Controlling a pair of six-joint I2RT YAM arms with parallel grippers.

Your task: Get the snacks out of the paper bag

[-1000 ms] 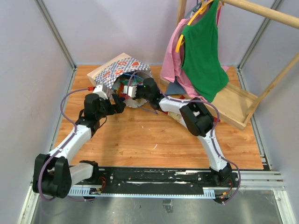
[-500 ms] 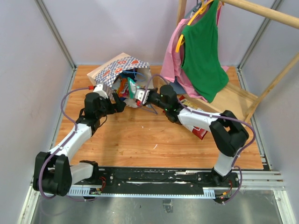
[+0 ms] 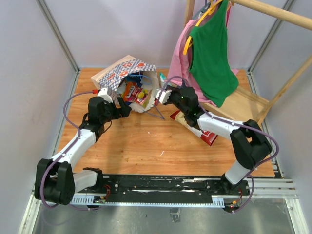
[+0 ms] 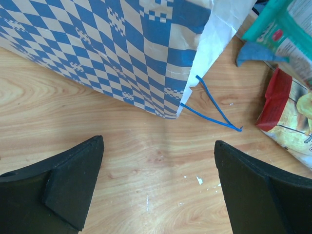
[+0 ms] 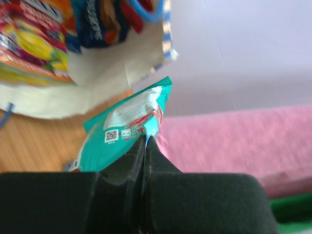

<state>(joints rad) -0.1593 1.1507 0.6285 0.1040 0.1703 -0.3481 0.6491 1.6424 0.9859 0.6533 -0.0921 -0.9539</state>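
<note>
In right pincer (image 5: 146, 140) (clamped): teal packet (image 5: 114, 139)

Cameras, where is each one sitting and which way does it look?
Top external: above and behind, looking down at the table; left gripper and right gripper show.
Left wrist: low, facing the checked paper bag; open left gripper shows.
Right wrist: behind the shut right gripper, which pinches a teal packet.
Shared: both wrist views catch that teal packet.
</note>
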